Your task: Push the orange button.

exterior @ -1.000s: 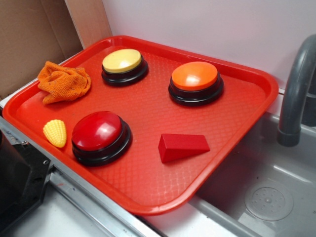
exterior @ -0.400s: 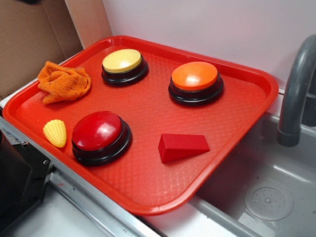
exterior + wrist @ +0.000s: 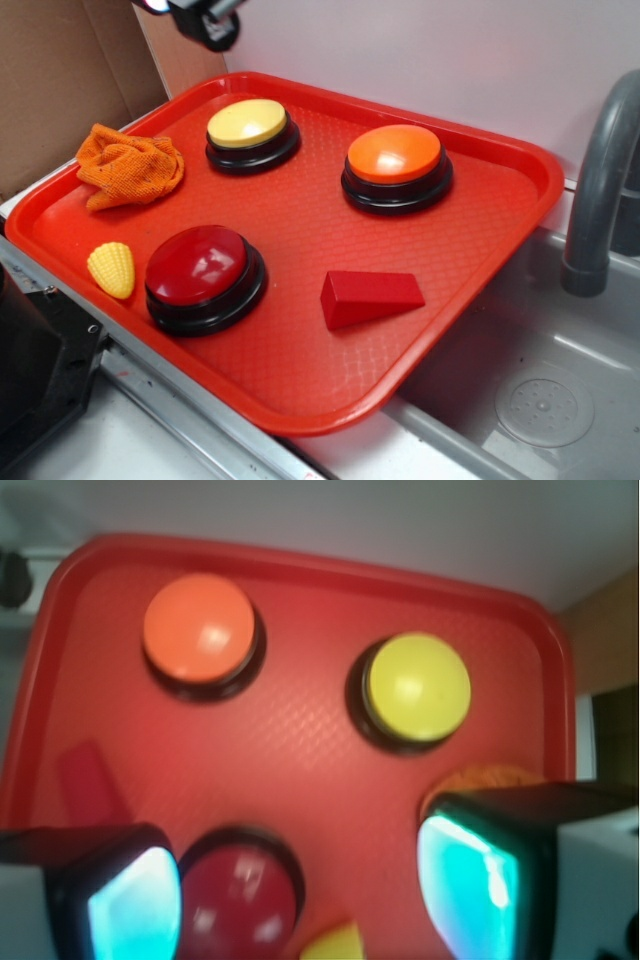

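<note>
The orange button (image 3: 395, 160), a glossy orange dome on a black base, sits at the back right of the red tray (image 3: 470, 260). In the wrist view it lies at the upper left (image 3: 198, 630). My gripper (image 3: 205, 20) is just in view at the top left of the exterior view, high above the tray's far left corner and well away from the orange button. In the wrist view the gripper (image 3: 300, 890) is open and empty, its two cyan-padded fingers (image 3: 470, 880) wide apart high over the tray.
On the tray also sit a pale-yellow button (image 3: 248, 128), a dark-red button (image 3: 200, 270), an orange cloth (image 3: 130, 165), a toy corn (image 3: 112, 268) and a red wedge (image 3: 365, 296). A grey sink (image 3: 540, 400) with a faucet (image 3: 600, 190) lies to the right.
My gripper has come into the exterior view at the top left; before it was out of frame. Nothing on the tray has moved.
</note>
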Robot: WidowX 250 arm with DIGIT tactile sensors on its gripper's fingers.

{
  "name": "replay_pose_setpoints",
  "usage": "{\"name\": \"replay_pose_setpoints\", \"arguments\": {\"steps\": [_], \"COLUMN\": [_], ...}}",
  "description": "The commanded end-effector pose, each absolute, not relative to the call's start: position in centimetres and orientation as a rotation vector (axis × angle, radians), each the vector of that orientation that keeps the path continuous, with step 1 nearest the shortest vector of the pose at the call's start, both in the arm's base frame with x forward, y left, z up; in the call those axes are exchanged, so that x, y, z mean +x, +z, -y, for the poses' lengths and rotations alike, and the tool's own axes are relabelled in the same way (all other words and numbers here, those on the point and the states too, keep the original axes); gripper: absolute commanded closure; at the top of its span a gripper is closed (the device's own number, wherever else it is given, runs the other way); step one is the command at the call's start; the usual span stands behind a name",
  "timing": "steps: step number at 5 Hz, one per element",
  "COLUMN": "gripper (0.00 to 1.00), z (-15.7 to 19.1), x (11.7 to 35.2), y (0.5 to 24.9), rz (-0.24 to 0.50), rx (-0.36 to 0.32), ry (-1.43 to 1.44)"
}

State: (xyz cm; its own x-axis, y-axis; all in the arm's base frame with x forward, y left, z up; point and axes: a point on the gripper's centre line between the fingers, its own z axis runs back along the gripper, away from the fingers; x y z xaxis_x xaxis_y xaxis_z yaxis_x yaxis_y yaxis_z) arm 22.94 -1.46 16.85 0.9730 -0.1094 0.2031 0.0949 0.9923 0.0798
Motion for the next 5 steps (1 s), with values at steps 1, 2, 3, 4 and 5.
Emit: {"name": "replay_pose_setpoints", "arguments": {"steps": [1, 2, 3, 4, 5], "gripper": [0.0, 0.0, 0.0, 0.0, 0.0], "z": [1.3, 1.3, 1.3, 1.3, 4.1], "x": [27.4, 27.4, 27.4, 27.4, 30.1], "y": [11.2, 11.2, 11.2, 11.2, 10.6], "rz": [0.112, 0.112, 0.112, 0.112, 0.15], "rx": [0.101, 0.101, 0.101, 0.101, 0.098], "ry": [-0.034, -0.034, -0.034, -0.034, -0.114]}}
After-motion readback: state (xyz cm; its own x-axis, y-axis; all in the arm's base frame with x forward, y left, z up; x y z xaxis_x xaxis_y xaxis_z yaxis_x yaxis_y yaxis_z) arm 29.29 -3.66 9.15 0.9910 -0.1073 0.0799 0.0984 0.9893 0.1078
